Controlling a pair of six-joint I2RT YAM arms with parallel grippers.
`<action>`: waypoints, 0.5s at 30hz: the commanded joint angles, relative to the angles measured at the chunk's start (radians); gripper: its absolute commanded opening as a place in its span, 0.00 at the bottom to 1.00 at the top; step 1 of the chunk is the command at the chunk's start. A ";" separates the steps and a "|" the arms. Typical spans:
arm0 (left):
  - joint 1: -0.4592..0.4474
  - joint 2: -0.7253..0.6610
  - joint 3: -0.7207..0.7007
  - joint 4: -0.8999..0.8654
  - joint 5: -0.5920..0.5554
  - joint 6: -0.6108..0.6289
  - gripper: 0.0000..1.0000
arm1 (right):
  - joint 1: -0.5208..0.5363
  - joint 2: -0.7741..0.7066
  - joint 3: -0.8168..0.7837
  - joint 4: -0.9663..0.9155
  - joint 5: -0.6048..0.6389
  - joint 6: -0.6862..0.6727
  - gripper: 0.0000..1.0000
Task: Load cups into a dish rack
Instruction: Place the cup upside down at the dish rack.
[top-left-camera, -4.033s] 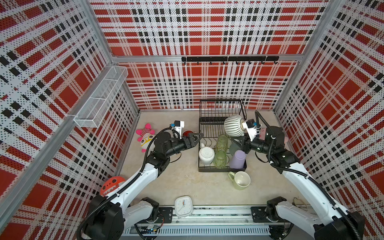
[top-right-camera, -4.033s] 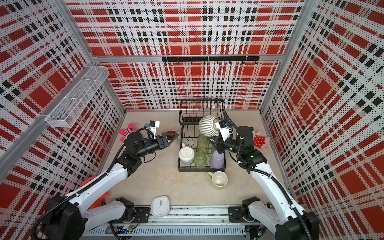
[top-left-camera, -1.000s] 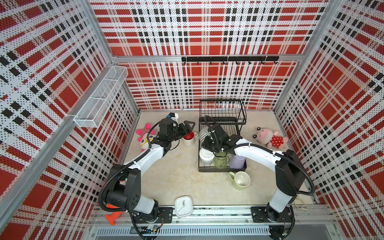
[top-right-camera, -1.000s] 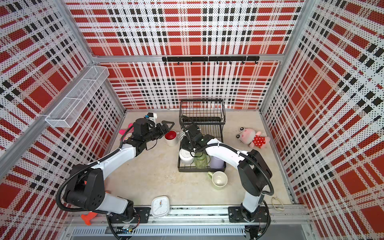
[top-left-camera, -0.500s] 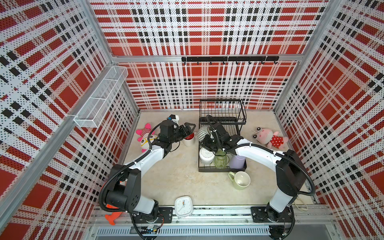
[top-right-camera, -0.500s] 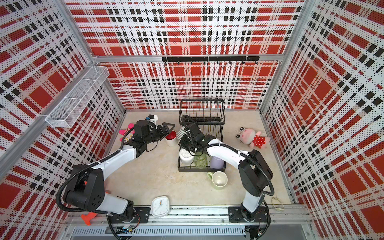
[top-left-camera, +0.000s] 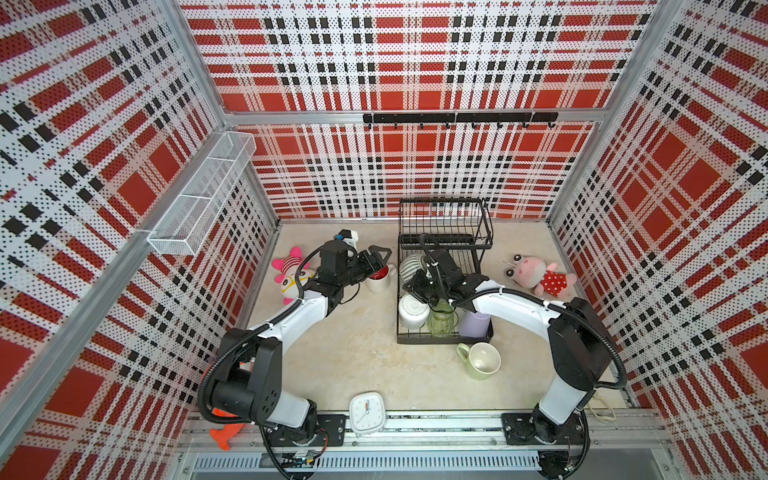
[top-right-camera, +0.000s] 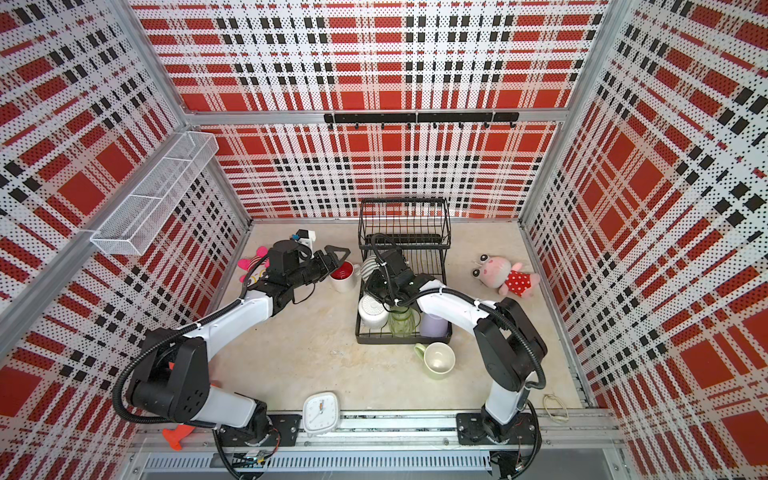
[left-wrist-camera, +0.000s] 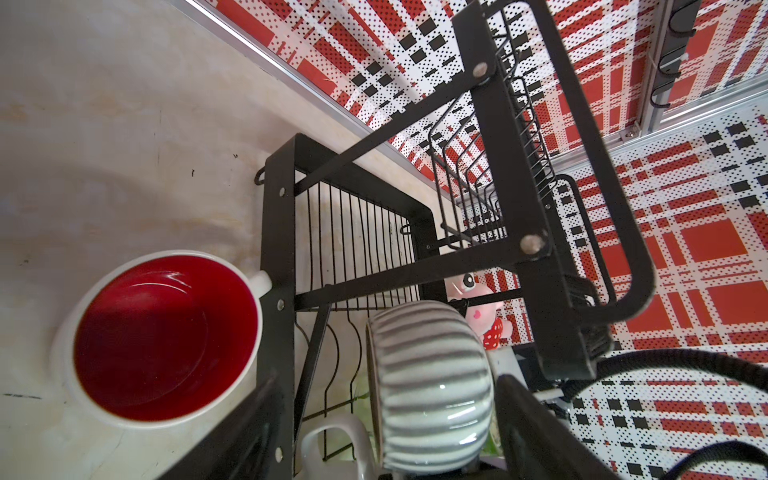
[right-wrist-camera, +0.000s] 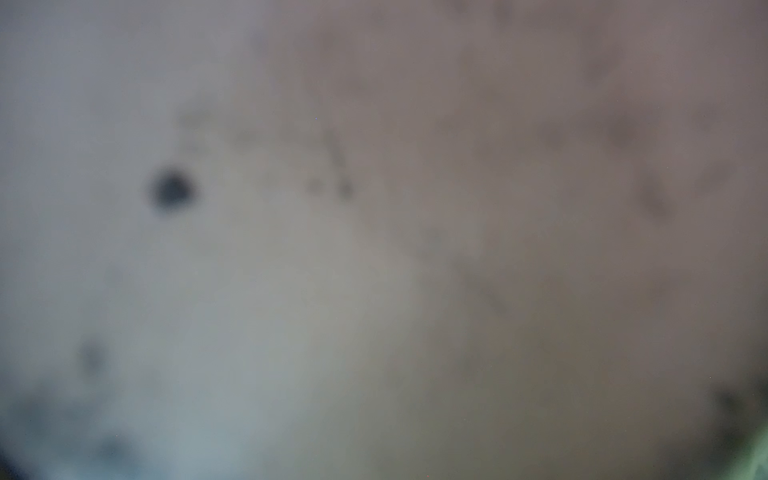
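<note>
The black wire dish rack (top-left-camera: 432, 340) stands at the back middle of the table. Its lower tier holds a white mug (top-left-camera: 413, 311), a green glass (top-left-camera: 441, 322) and a lavender tumbler (top-left-camera: 473, 324). My right gripper (top-left-camera: 420, 284) reaches into the rack's left side, shut on the ribbed white mug (top-left-camera: 410, 266), which lies on its side (left-wrist-camera: 432, 386). The right wrist view is a close grey blur. My left gripper (top-left-camera: 376, 262) stands open over the red-inside mug (top-left-camera: 380, 277), which is upright on the table against the rack (left-wrist-camera: 166, 336). A pale-green mug (top-left-camera: 482, 359) lies in front of the rack.
A pink and yellow plush (top-left-camera: 291, 274) lies behind my left arm. Right of the rack lies a pink plush (top-left-camera: 536, 274). A white square clock (top-left-camera: 366, 411) sits at the front edge. A white mesh basket (top-left-camera: 203, 199) hangs on the left wall and a hook rail (top-left-camera: 457, 118) on the back wall.
Since four seconds ago my right arm has swung the ribbed mug down into the rack's left side, and my left gripper has moved over the red-inside mug. Over the last second the left barely moved, while the right moved slowly.
</note>
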 joint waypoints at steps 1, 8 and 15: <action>-0.005 -0.015 -0.017 0.028 0.012 0.015 0.82 | -0.003 -0.028 0.064 0.063 0.026 -0.009 0.00; -0.029 -0.011 -0.035 0.046 0.003 0.011 0.81 | -0.025 -0.024 0.082 0.052 0.046 -0.024 0.00; -0.045 0.003 -0.031 0.055 -0.002 0.009 0.81 | -0.024 0.015 0.109 0.000 0.124 -0.067 0.00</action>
